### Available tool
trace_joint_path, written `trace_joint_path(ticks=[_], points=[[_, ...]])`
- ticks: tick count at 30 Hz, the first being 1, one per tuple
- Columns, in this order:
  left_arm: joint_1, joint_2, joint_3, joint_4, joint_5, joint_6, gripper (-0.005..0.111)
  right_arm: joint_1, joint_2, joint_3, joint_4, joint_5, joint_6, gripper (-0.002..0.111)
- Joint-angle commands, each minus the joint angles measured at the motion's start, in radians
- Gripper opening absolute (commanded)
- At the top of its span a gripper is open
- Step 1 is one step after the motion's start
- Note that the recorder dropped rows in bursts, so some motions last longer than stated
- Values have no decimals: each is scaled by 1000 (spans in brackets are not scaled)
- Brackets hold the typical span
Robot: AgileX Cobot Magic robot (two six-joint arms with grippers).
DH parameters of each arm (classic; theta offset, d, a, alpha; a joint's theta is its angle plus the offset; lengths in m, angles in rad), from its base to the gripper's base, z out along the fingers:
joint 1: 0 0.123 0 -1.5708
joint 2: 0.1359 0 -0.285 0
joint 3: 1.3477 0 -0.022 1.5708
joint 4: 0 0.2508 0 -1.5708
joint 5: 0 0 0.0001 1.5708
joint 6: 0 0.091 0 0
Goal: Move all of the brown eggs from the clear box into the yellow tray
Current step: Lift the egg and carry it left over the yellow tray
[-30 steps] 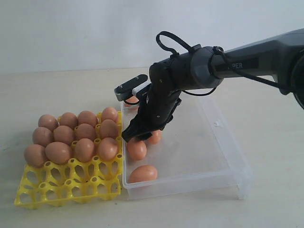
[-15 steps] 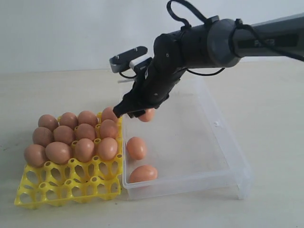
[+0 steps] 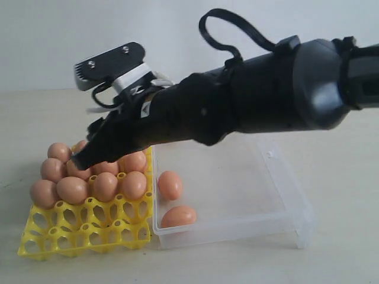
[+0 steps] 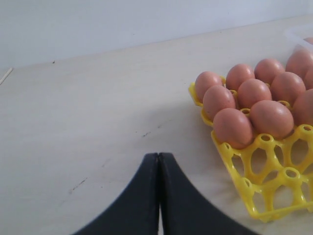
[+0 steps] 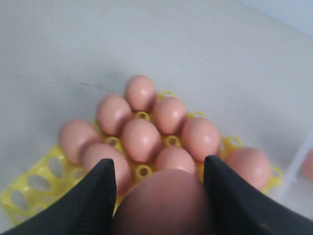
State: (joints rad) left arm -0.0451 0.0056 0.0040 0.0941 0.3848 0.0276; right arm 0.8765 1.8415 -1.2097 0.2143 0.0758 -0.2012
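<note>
My right gripper (image 3: 83,160) hangs over the egg-filled part of the yellow tray (image 3: 83,234), shut on a brown egg (image 5: 164,203) that fills the gap between its fingers. In the exterior view the arm hides that egg. Several brown eggs (image 3: 73,190) sit in the tray's far rows, and the near cups are bare. Three brown eggs (image 3: 170,184) (image 3: 178,216) lie in the clear box (image 3: 290,219), near its left wall. My left gripper (image 4: 159,155) is shut on nothing, low over bare table beside the tray (image 4: 254,196).
The clear box stands right against the tray's right side. The right arm (image 3: 249,100) stretches across above the box's far half. Pale bare table surrounds both, with a plain wall behind.
The right gripper rose out of the clear box with an egg and swung left, and it is over the tray now. The three eggs in the box stayed put.
</note>
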Motion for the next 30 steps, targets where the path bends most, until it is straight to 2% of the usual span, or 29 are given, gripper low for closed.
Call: trace_joint_path(ticks=[1, 6, 12, 18, 30], points=[[-5, -6, -4, -3, -6, -4, 0, 105, -7, 17, 11, -158, -19, 0], [-5, -6, -4, -3, -6, -4, 0, 169, 27, 17, 11, -279, -23, 0], [-5, -6, -4, -3, -6, -4, 0, 200, 90, 17, 3, -371, 37, 0], [-5, -6, -4, -3, -6, -4, 0, 206, 156, 17, -151, -460, 48, 0], [-5, -6, -4, -3, -6, -4, 0, 206, 199, 17, -223, -617, 149, 0]])
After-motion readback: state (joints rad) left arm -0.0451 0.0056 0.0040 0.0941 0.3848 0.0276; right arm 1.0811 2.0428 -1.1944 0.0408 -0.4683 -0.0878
